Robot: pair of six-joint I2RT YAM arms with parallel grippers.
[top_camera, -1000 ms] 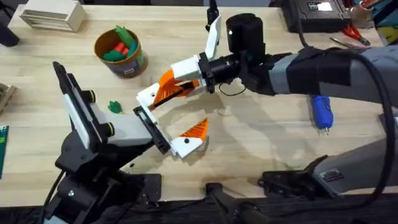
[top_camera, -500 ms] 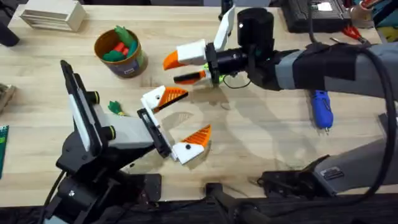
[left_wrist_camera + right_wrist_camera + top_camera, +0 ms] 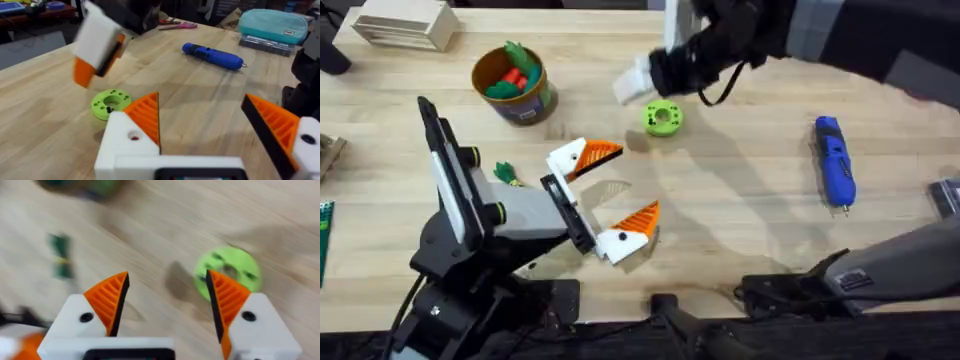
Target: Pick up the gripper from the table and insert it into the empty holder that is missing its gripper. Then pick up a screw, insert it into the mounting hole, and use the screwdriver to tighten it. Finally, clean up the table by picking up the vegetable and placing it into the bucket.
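Left gripper (image 3: 608,196) jaws are gaping open, gripping nothing, both orange pads fitted, low over the counter (image 3: 740,220). Right gripper (image 3: 167,305) jaws are also spread, empty, hovering by the lime ring (image 3: 662,118). Screwdriver (image 3: 834,172) is lying at 3 o'clock, long axis 12-to-6, tip at 6. Vegetable (image 3: 504,173) is sitting at 9 o'clock, below the bucket (image 3: 512,84).

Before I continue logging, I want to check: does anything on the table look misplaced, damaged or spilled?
Nothing looks damaged or spilled. The vegetable, lime ring and screwdriver lie loose on the table, outside the bucket holding other toys.
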